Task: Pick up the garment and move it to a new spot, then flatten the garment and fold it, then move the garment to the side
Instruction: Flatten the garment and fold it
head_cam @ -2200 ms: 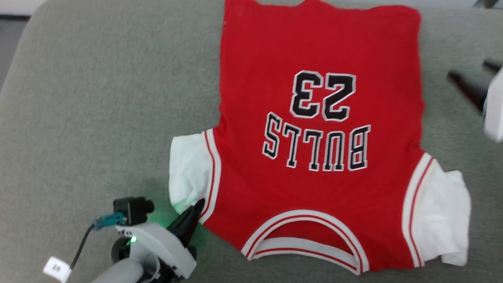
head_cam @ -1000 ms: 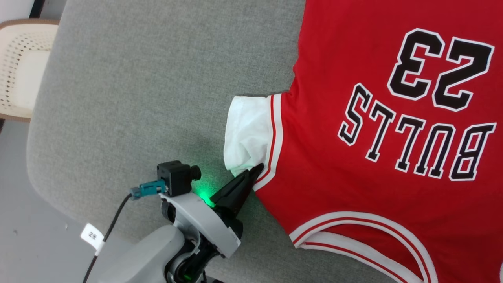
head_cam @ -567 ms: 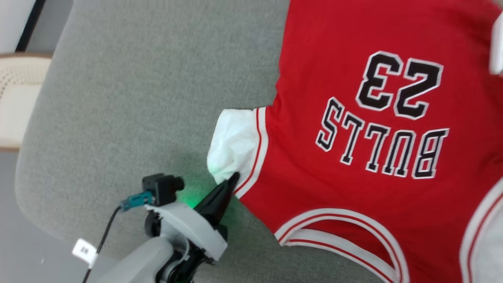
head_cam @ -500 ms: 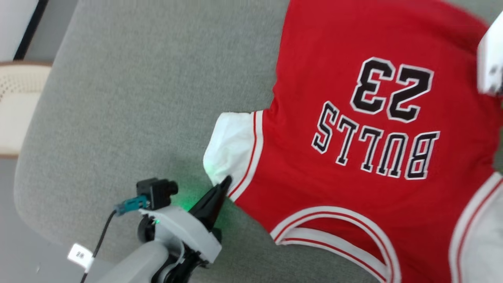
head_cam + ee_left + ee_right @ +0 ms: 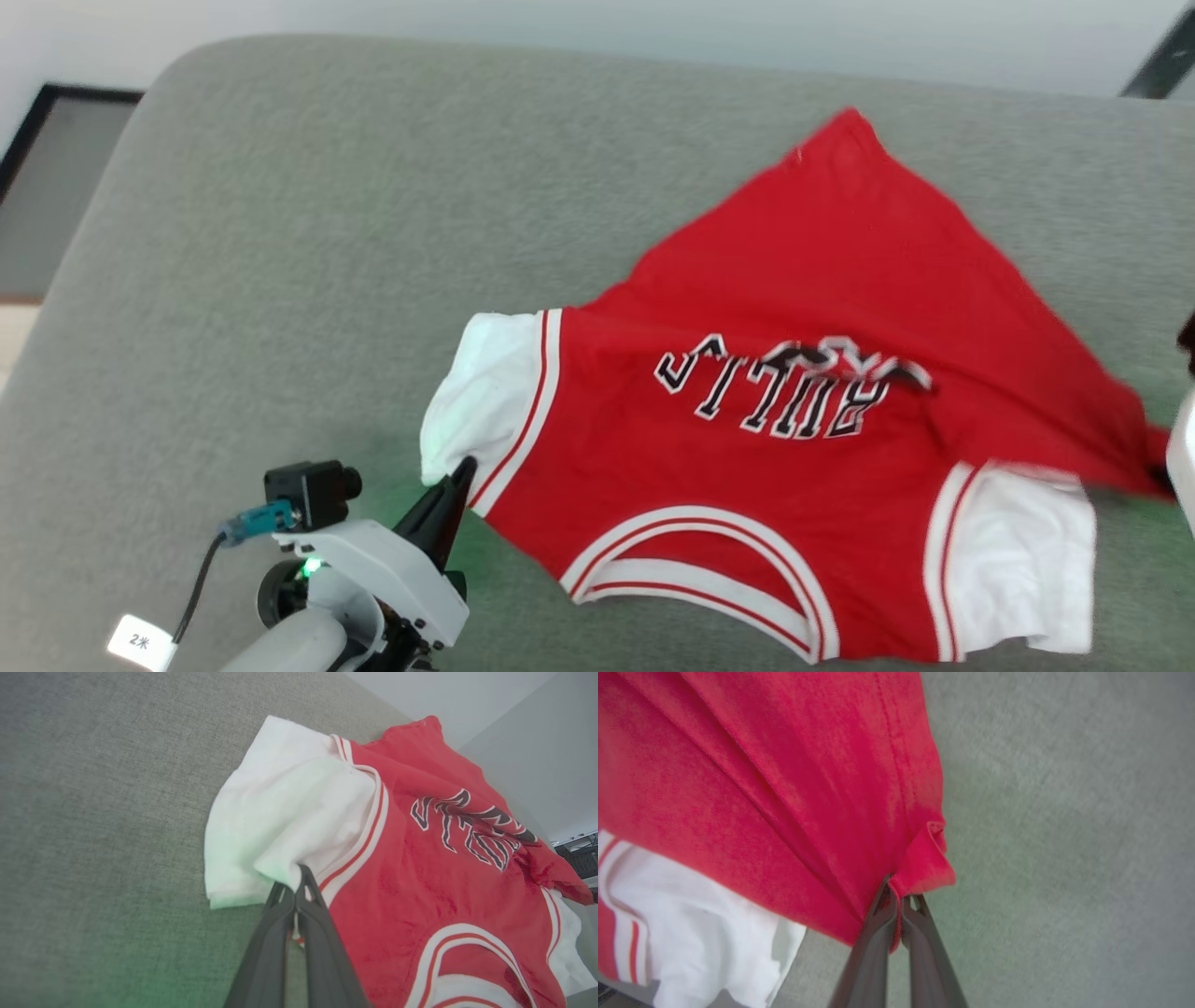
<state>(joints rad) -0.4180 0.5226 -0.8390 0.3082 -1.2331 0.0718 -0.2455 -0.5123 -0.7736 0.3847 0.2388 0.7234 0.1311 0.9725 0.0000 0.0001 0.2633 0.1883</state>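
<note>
Two closed grips hold the garment: left gripper on the nine-o'clock sleeve, right gripper on the three-o'clock hem corner. The cloth seems light and limp, best carried by corners.

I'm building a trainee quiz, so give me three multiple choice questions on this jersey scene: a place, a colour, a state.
1. Where does the left gripper hold the garment? A) neckline B) white sleeve C) hem
2. What colour is the cushion underneath? A) grey B) blue C) brown
3. The right gripper is: A) open B) shut on nothing C) shut on red cloth
Answers: B, its tips pinch sleeve fabric; A, seen all around the garment; C, a red fold is clamped in it.
</note>
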